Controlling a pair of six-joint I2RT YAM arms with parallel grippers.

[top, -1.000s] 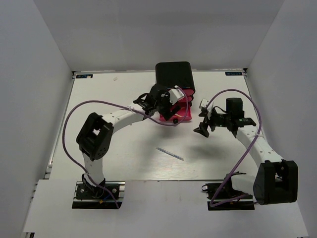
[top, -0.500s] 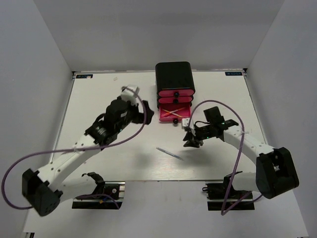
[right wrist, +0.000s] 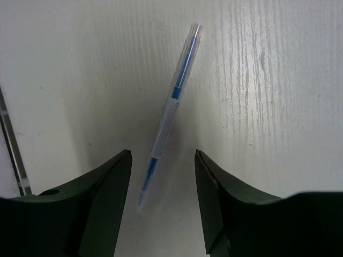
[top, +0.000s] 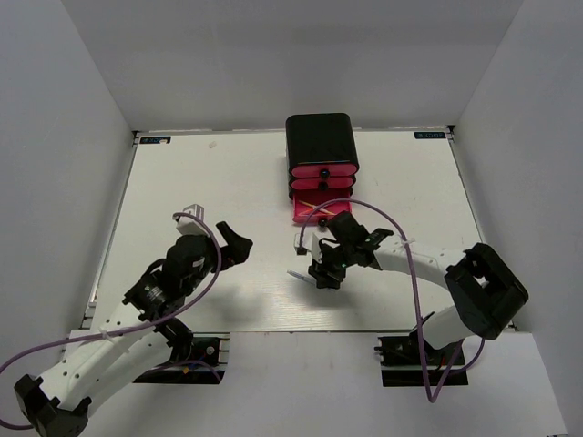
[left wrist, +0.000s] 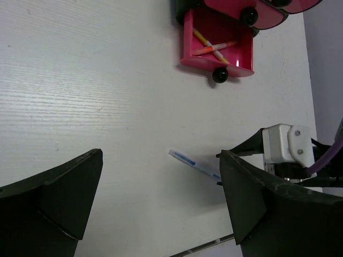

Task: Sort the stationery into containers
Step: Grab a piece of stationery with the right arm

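Observation:
A thin light-blue pen [top: 299, 276] lies flat on the white table in front of the drawers. It also shows in the left wrist view [left wrist: 194, 164] and the right wrist view [right wrist: 171, 112]. My right gripper [top: 323, 273] is open right over it [right wrist: 162, 158], one finger on each side of the pen's near end, not touching. My left gripper [top: 235, 244] is open and empty [left wrist: 161, 158], to the left of the pen. The black box [top: 319, 137] holds three pink drawers. The bottom drawer [top: 321, 211] is pulled open [left wrist: 187, 37] with a yellow pen [left wrist: 205, 39] and an orange-pink pen [left wrist: 217, 48] inside.
The two upper drawers [top: 322, 173] are shut, with black knobs. White walls enclose the table on the left, back and right. The table's near edge [left wrist: 203, 246] lies a little nearer than the pen.
My left arm has pulled back from the open drawer to the near left. My right gripper has moved left and down from beside the drawers to over the light-blue pen.

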